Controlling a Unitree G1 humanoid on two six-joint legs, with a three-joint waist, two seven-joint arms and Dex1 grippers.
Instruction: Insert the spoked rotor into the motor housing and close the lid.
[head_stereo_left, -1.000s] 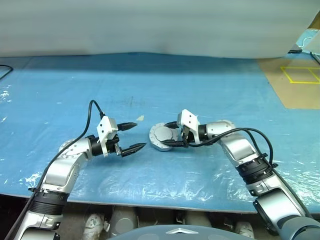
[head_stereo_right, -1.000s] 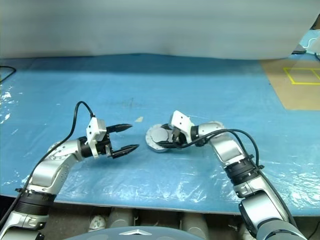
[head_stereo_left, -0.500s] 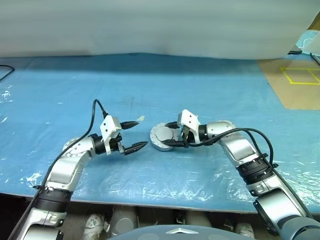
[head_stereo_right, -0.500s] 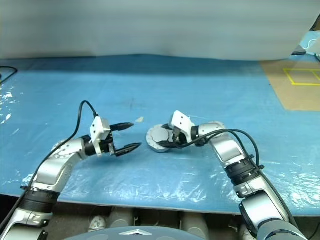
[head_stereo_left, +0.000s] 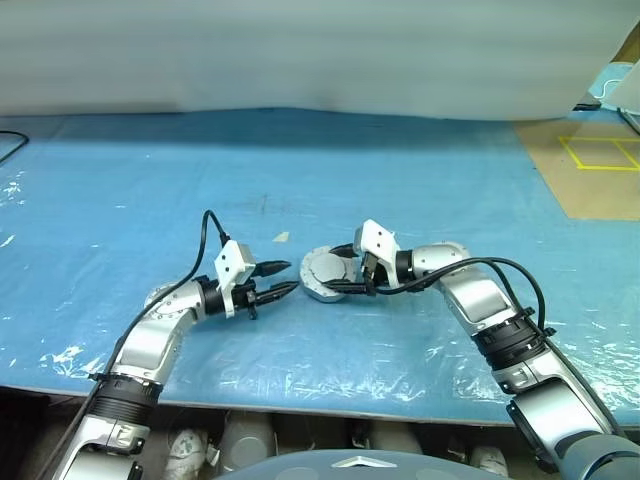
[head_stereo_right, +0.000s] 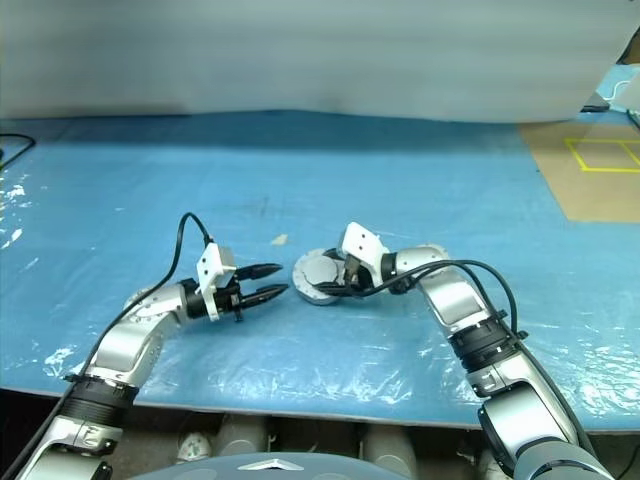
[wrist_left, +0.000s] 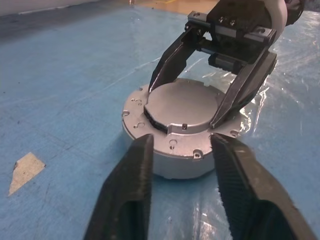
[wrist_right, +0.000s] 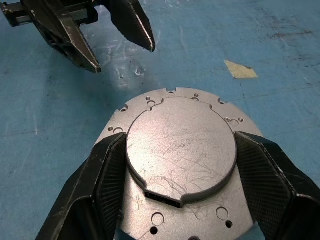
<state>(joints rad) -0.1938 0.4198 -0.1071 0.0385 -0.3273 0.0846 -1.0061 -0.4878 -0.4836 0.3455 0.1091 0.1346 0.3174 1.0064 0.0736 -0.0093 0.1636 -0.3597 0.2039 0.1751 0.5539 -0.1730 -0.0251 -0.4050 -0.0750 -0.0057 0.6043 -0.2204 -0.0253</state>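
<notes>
- The motor housing (head_stereo_left: 326, 274) is held up off the blue worktop (head_stereo_left: 420, 180) between the two arms, with the lid (wrist_right: 181, 152) already resting on its top face.
- The right gripper (wrist_right: 185, 165) clasps the raised lid disc from both sides, its pads against the rim. It is grasping the lid, not the wider flange beneath.
- The left gripper (head_stereo_left: 278, 280) hangs just beside the housing, empty, fingers only partly apart and pointing at the assembly.
- No rotor is on view, so I judge it is already inside under the lid.
- Risk one: that left gripper drives in too narrow. Its tips would strike the housing wall rather than straddle it, shoving the puck sideways in the right gripper's grasp.
- Risk two: a shove like that, while the right one clamps the lid, could cock the lid off its seat or jam it tilted.
- Risk three: if the right gripper lifts before the lid is fully seated, it may pull the lid back up.
</notes>
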